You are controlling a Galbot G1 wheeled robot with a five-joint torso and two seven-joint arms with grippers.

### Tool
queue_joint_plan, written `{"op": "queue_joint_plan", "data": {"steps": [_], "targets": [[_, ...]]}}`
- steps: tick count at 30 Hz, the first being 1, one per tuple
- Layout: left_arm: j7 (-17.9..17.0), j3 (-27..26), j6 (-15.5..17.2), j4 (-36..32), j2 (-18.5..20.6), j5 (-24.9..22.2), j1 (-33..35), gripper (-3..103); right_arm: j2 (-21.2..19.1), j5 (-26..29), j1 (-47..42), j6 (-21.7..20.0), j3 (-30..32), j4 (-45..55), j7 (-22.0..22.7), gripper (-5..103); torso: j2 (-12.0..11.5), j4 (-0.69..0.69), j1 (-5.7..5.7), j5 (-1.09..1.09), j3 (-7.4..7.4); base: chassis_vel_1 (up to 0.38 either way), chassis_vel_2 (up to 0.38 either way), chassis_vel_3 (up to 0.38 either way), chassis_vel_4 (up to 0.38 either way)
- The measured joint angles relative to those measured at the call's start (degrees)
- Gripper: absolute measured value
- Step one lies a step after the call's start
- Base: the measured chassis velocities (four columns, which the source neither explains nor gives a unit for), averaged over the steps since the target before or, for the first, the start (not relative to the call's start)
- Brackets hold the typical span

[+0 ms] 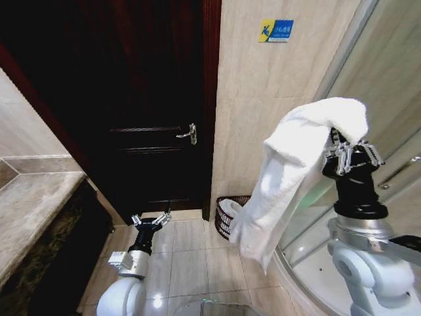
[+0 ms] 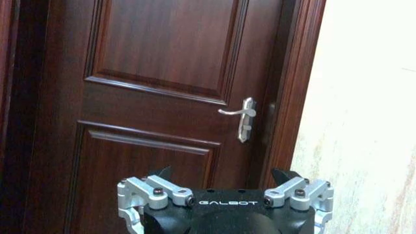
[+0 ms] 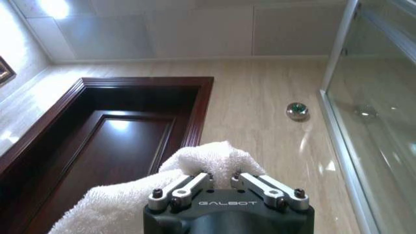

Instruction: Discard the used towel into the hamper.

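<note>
So the right end effector (image 1: 346, 153) is up high on the right side, fingers clamped on a bunched corner of the white towel (image 1: 296, 172). The towel drapes over the top of it and hangs down in a long fold toward the floor. In the right wrist view you can see the terry cloth (image 3: 195, 168) squeezed between the closed fingers, with the ceiling and the top of the door frame behind it.

The hamper (image 1: 228, 216) sits on the tiled floor against the beige wall, just right of the dark wooden door (image 1: 145, 118). The hanging end of the towel overlaps its right side in the head view. There's something white inside it already.

The left end effector (image 1: 150, 220) is low down, fingers spread apart and holding nothing, pointing at the door and its silver handle (image 2: 242, 118).
</note>
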Motion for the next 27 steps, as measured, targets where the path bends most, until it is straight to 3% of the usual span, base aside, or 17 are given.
{"op": "queue_joint_plan", "data": {"steps": [10, 27], "targets": [[0.0, 0.0, 0.0, 0.0, 0.0, 0.0, 0.01, 100, 0.1, -0.03, 0.32, 0.29, -0.04, 0.0, -0.11, 7, 0.0, 0.0, -0.02, 0.0, -0.01, -0.034, 0.03, 0.027, -0.029], [0.0, 0.0, 0.0, 0.0, 0.0, 0.0, 0.0, 100, 0.11, 0.88, -0.08, 0.69, 1.58, 0.01, -0.17, 7, 0.0, 0.0, 0.0, 0.0, 0.0, -0.118, 0.126, 0.125, -0.124]]}}
